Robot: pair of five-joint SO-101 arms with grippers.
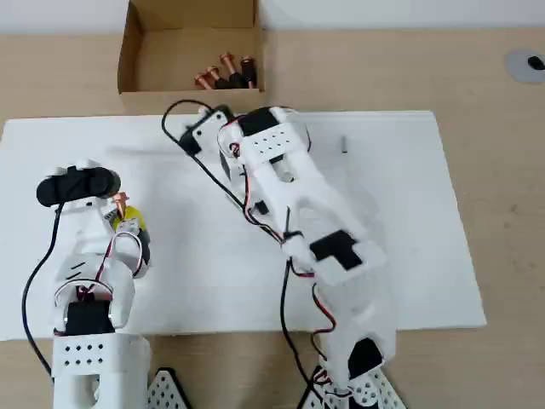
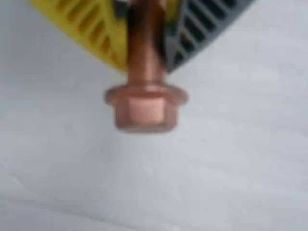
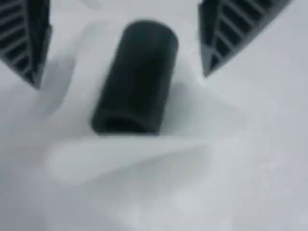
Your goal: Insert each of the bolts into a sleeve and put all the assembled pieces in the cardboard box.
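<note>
A copper bolt (image 2: 144,103) with a flanged hex head sticks out from between the yellow and grey fingers of my left gripper (image 2: 144,67), which is shut on its shank. In the high view this gripper (image 1: 124,215) is over the left side of the white mat, holding the bolt (image 1: 122,203). A black sleeve (image 3: 137,91) lies on the mat between the spread fingers of my right gripper (image 3: 120,72), untouched on either side. From above, the right gripper (image 1: 223,145) hangs near the mat's far edge, hiding the sleeve. The cardboard box (image 1: 129,51) holds several assembled pieces (image 1: 226,75).
The white mat (image 1: 400,239) covers most of the wooden table. A small dark piece (image 1: 344,143) lies on the mat right of the right arm. A grey disc (image 1: 524,65) sits at the table's far right. Black cables loop near the box's front.
</note>
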